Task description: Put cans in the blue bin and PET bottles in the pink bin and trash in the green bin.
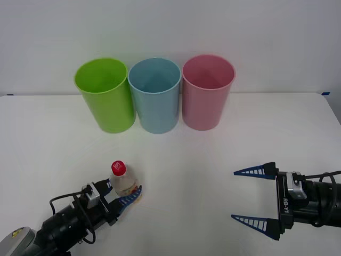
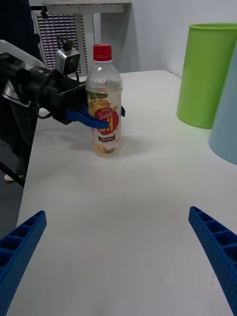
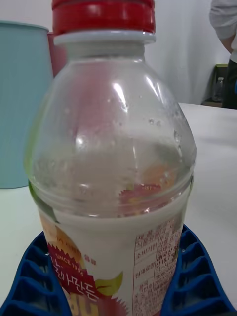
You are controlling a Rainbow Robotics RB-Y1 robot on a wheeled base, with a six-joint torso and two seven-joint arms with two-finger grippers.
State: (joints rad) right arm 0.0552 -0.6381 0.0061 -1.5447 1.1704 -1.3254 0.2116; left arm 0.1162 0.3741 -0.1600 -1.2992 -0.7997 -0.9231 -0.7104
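**Bottle's in the left gripper**

We see the PET bottle (image 1: 123,181) upright on the white table (image 1: 202,160) – left gripper (image 1: 127,198) clamped around it, well short of the green bin (image 1: 105,96), blue bin (image 1: 155,97), pink bin (image 1: 208,93). Right gripper (image 1: 257,198) hovers spread wide.

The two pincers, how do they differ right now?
The left pincer is shut on the bottle, its blue fingers wrapped around the label; the right pincer is wide open and holds nothing. The left sits near the green bin side of the table; the right hovers on the opposite side. Both have blue ribbed fingers.
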